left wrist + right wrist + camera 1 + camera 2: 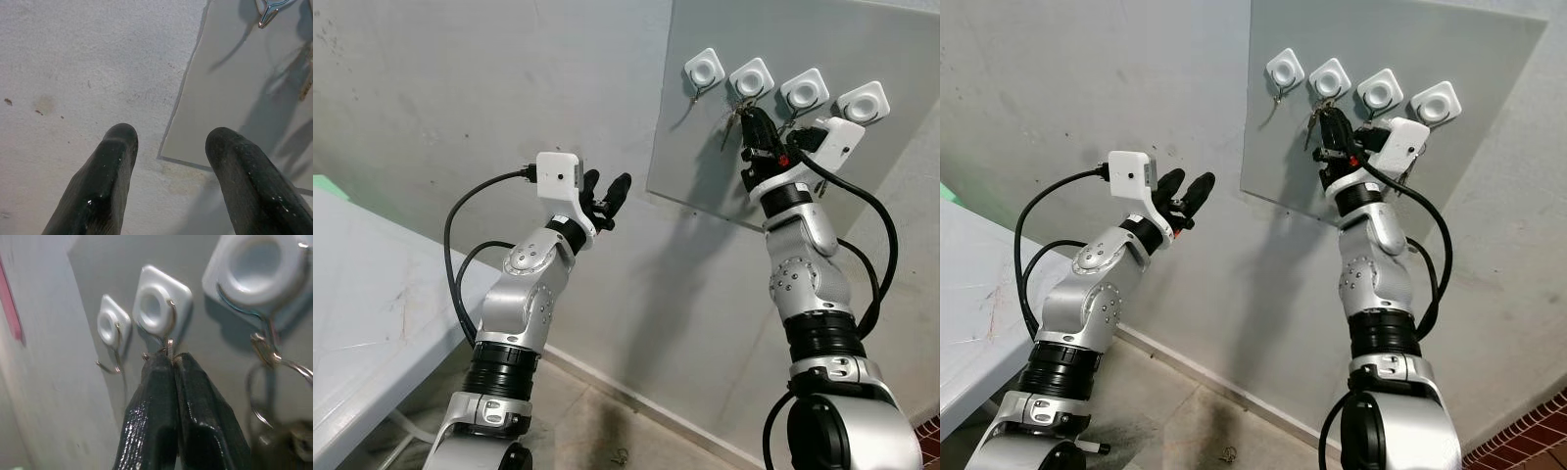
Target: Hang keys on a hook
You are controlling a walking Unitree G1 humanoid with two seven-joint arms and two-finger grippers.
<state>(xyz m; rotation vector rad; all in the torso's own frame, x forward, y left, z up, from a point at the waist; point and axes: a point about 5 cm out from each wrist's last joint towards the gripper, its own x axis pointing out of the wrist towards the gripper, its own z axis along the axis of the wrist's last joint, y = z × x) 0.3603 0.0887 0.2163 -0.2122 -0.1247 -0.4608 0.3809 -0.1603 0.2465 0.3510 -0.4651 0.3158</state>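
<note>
Head views: the right gripper [751, 125] is raised against the grey panel [705, 157], just below the second of four white hooks [751, 77]; dangling keys [731, 125] are seen beside it. Left gripper [607, 201] is held spread, apart from the wall.
Left wrist: fingers [105, 181] are parted before the panel's corner.
Right wrist: fingers [154, 416] are pressed together, pinching a thin wire at the hook [155, 308].

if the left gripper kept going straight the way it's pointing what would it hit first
Probably the bare grey wall, beside the lower corner of the hook panel. The open left gripper aims about at that edge, so depth leaves it uncertain.
</note>
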